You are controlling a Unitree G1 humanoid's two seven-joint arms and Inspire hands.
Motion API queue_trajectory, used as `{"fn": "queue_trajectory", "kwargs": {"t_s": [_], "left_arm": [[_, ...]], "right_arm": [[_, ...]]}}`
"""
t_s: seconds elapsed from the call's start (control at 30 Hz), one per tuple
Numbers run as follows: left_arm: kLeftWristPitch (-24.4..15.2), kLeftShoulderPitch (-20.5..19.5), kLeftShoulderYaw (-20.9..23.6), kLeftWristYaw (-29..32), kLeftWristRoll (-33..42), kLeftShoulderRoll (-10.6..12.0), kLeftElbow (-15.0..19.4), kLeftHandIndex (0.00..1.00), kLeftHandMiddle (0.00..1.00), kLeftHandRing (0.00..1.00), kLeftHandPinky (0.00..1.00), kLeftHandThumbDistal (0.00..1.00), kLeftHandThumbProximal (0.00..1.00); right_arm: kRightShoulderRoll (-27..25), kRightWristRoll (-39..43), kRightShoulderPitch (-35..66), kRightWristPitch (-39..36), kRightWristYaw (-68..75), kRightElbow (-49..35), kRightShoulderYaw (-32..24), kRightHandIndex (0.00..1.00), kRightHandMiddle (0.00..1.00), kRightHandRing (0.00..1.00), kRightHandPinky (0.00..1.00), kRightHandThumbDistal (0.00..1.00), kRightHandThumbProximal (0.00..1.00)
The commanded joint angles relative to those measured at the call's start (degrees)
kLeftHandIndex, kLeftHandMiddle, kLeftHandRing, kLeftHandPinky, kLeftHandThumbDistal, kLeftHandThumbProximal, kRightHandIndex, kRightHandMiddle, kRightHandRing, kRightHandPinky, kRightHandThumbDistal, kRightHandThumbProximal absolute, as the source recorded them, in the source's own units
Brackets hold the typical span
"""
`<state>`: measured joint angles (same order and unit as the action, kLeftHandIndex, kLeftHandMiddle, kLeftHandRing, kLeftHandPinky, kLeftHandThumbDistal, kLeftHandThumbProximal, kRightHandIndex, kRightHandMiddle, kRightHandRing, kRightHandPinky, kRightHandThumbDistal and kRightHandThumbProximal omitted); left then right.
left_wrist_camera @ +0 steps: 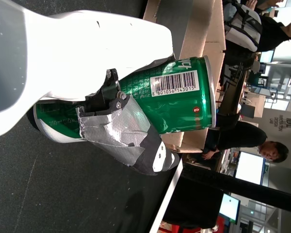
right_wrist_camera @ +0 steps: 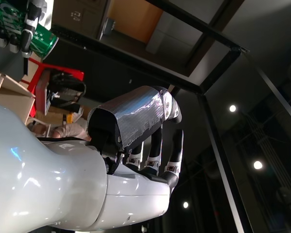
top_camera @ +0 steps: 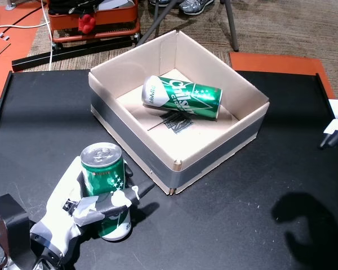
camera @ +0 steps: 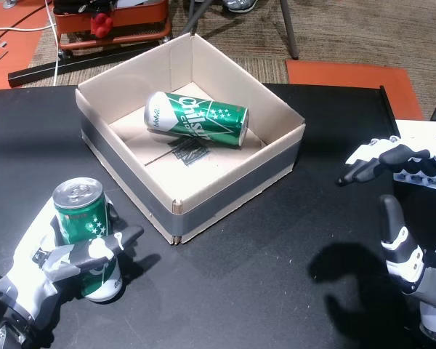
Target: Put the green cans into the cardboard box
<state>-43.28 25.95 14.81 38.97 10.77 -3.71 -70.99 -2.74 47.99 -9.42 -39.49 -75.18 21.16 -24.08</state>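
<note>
Standing lower left of frame on desk (top_camera: 225, 225): green can (top_camera: 104, 180), left hand (top_camera: 96, 205) clamped around its body. Rigid, smooth, likely slippery; grip mid-body. Second can (top_camera: 183, 97) lies inside cardboard box (top_camera: 214, 154). Right hand (camera: 407, 211) empty, fingers spread.

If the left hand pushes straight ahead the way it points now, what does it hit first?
Probably the cardboard box: its taped near wall lies just beyond the left hand and its upright green can, though depth is uncertain.
</note>
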Motion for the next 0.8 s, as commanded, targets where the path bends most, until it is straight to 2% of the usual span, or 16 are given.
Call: {"fn": "queue_trajectory", "kwargs": {"t_s": [0.0,0.13,0.23,0.67,0.77], "left_arm": [[0.46,-0.46,0.23,0.24,0.10,-0.18,-0.67,0.16,0.15,0.22,0.20,0.68,0.00],[0.74,-0.34,0.68,0.85,0.48,-0.08,-0.73,0.15,0.15,0.21,0.19,0.64,0.00],[0.90,-0.21,0.83,1.11,0.39,-0.11,-0.80,0.16,0.15,0.22,0.20,0.63,0.00],[1.70,0.47,2.09,2.35,1.18,-0.20,-0.92,0.17,0.16,0.22,0.20,0.64,0.00],[1.51,1.10,2.98,3.35,2.11,-0.26,-0.43,0.17,0.15,0.22,0.20,0.58,0.00]], "right_arm": [[-0.17,-0.43,0.49,0.69,0.77,-0.18,0.20,0.42,0.46,0.49,0.58,0.65,0.00],[-0.13,-0.43,0.30,0.51,0.77,0.04,0.24,0.42,0.46,0.50,0.58,0.62,0.00],[-0.23,-0.48,0.02,0.35,0.79,0.44,0.16,0.42,0.46,0.50,0.58,0.65,0.00],[0.02,-0.36,-1.23,-0.45,-0.30,2.29,0.20,0.43,0.47,0.51,0.58,0.61,0.00],[0.12,-0.48,-1.50,-0.50,-0.22,2.83,0.21,0.43,0.46,0.51,0.58,0.63,0.00]]}}
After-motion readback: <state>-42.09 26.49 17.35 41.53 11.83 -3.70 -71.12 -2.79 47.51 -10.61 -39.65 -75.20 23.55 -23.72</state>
